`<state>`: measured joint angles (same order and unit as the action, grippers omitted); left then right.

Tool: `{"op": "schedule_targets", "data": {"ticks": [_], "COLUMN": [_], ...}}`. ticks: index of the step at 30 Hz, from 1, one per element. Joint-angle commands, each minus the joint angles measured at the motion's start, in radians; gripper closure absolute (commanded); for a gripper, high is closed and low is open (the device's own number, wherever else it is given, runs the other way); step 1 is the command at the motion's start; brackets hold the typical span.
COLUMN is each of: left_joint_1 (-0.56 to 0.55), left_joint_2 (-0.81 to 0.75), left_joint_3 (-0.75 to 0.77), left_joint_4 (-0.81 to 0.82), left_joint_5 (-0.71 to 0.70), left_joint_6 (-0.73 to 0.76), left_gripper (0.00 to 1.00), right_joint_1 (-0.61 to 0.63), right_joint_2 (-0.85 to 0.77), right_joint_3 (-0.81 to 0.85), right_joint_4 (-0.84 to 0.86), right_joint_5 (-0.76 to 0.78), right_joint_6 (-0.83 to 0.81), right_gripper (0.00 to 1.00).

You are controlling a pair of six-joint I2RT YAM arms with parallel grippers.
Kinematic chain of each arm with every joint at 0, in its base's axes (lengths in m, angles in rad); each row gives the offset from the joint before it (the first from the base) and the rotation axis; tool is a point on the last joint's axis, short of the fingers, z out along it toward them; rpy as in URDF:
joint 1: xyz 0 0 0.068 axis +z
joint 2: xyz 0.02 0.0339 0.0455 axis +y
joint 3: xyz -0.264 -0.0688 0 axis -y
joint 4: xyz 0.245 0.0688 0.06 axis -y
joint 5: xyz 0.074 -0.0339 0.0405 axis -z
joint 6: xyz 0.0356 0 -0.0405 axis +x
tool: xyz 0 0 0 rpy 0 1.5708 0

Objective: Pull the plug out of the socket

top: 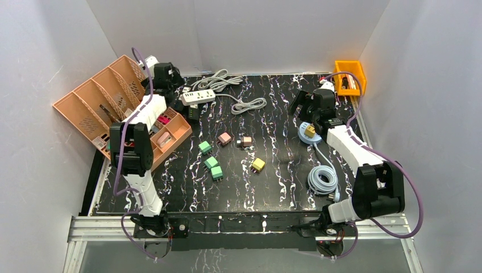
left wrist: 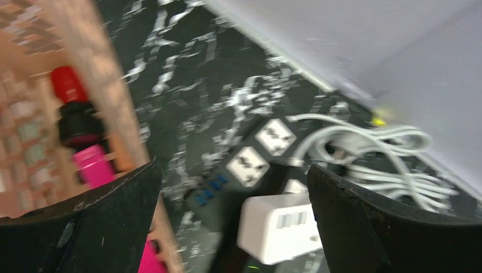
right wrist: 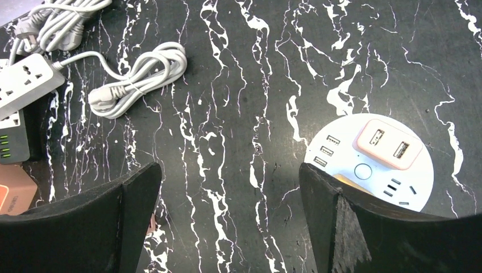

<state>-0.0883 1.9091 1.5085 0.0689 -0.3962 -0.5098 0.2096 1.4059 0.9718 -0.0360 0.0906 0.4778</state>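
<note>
A round white socket (top: 303, 132) lies at the right of the table with a yellow plug (top: 310, 130) standing in it. In the right wrist view this round socket (right wrist: 347, 145) also carries a pink USB adapter (right wrist: 389, 143). My right gripper (right wrist: 229, 170) is open above bare table just left of it, and the right finger hides most of the yellow plug. From above, the right gripper (top: 303, 107) sits just behind the socket. My left gripper (left wrist: 232, 176) is open above the end of a white power strip lying on black power strips (left wrist: 227, 187), touching nothing.
A peach organiser tray (top: 113, 102) stands at the left. A white power strip (top: 198, 96) and bundled cords (top: 248, 105) lie at the back. Several loose small plugs (top: 211, 162) lie mid-table, a coiled cable (top: 323, 179) at the right, an orange bin (top: 349, 77) at the back right.
</note>
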Motion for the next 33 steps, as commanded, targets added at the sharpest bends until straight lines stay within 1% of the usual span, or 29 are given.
{"op": "schedule_targets", "data": {"ticks": [1,4,9,11,12,13,14,16,18,20,27,30,33], "left_joint_1": [0.024,0.024,0.024,0.021,0.019,0.016,0.013,0.003,-0.013,-0.034,-0.122,-0.138,-0.149], "left_joint_2": [0.047,0.105,0.198,0.224,0.235,0.243,0.249,0.252,0.258,0.274,0.330,0.327,0.319], "left_joint_3": [0.075,0.108,0.148,0.153,0.152,0.149,0.143,0.125,0.120,0.151,0.269,0.277,0.275], "left_joint_4": [-0.209,-0.256,-0.277,-0.277,-0.276,-0.274,-0.265,-0.236,-0.219,-0.224,-0.261,-0.267,-0.266], "left_joint_5": [-0.128,-0.122,-0.089,-0.066,-0.053,-0.040,-0.026,-0.002,0.024,0.049,0.069,0.085,0.132], "left_joint_6": [-0.005,-0.013,-0.022,-0.032,-0.035,-0.044,-0.048,-0.052,-0.060,-0.057,-0.044,-0.062,-0.088], "left_gripper": [0.02,0.02,0.02,0.03,0.06,0.12,0.23,0.60,0.86,1.00,1.00,1.00,1.00], "right_joint_1": [0.001,-0.001,-0.004,-0.008,-0.009,-0.010,-0.012,-0.016,-0.019,-0.022,-0.031,-0.032,-0.034], "right_joint_2": [0.002,0.000,-0.013,-0.017,-0.020,-0.023,-0.027,-0.031,-0.030,-0.031,-0.025,-0.024,-0.028], "right_joint_3": [0.033,0.020,-0.009,-0.019,-0.021,-0.022,-0.028,-0.035,-0.032,-0.031,-0.043,-0.050,-0.055], "right_joint_4": [-0.004,-0.005,-0.011,-0.013,-0.018,-0.020,-0.018,-0.009,-0.015,-0.020,-0.012,-0.011,-0.012], "right_joint_5": [-0.002,0.007,0.006,0.006,0.006,0.007,0.004,0.004,0.009,0.013,0.022,0.032,0.041], "right_joint_6": [0.001,-0.015,-0.024,-0.027,-0.028,-0.030,-0.032,-0.039,-0.044,-0.047,-0.042,-0.042,-0.039], "right_gripper": [0.02,0.02,0.02,0.02,0.02,0.02,0.02,0.02,0.02,0.02,0.02,0.02,0.02]}}
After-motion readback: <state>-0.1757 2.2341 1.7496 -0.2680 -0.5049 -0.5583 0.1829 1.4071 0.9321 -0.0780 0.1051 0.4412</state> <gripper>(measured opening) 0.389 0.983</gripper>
